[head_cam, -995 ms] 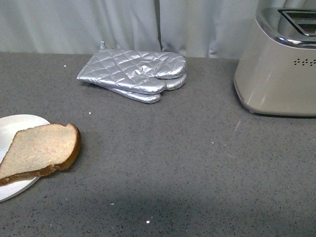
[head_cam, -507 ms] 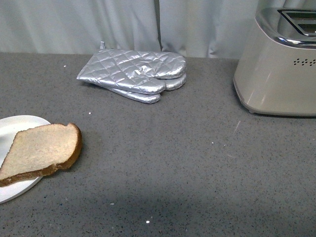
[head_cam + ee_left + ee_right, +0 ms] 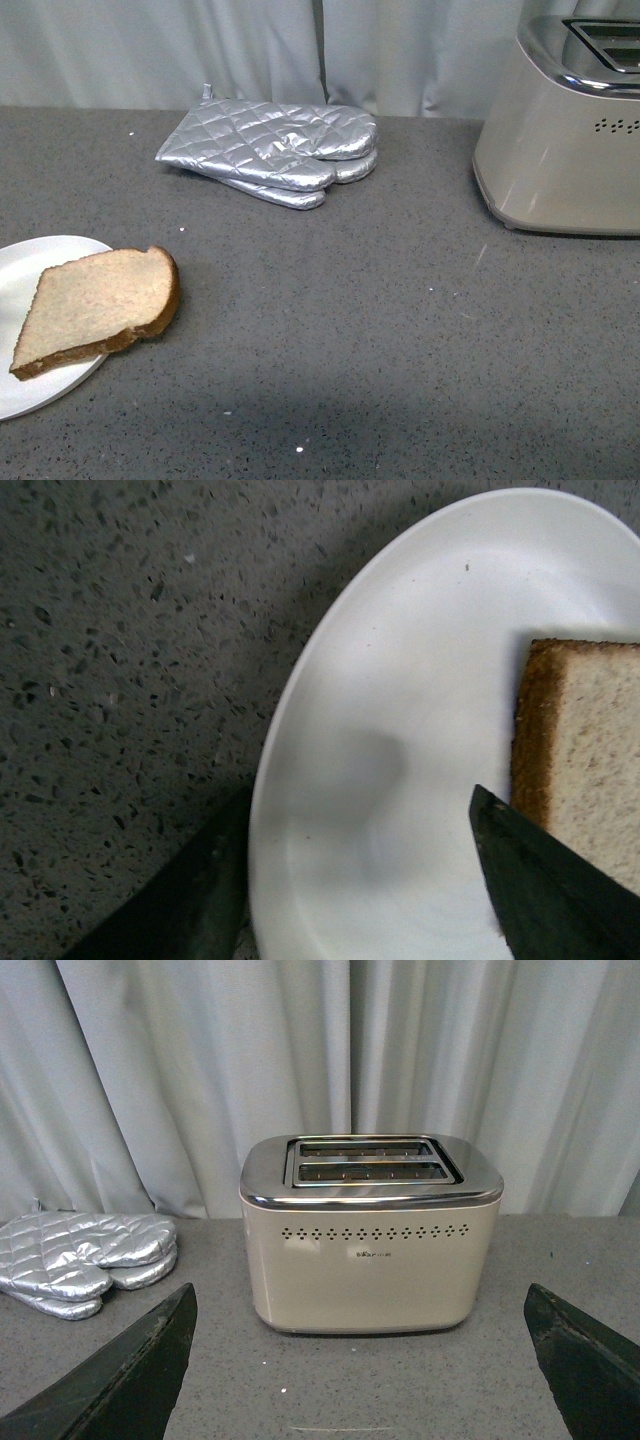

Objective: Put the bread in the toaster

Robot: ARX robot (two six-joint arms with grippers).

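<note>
While no arm shows, front view: bread [image 3: 100, 305] lies lower left, partly on the plate [image 3: 40, 260], domed end past the rim, on the counter [image 3: 350, 330]; toaster [image 3: 560, 140] upper right, well apart.
Left wrist: left gripper [image 3: 360, 795] spread wide, empty; bread [image 3: 590, 770] at right edge, outside the fingers [image 3: 540, 880].
Right wrist: right gripper [image 3: 360, 1290] spread, empty; toaster [image 3: 370, 1250] centre.
Risk: I'd judge closing now catches only plate [image 3: 400, 630] rim, tipping it.
</note>
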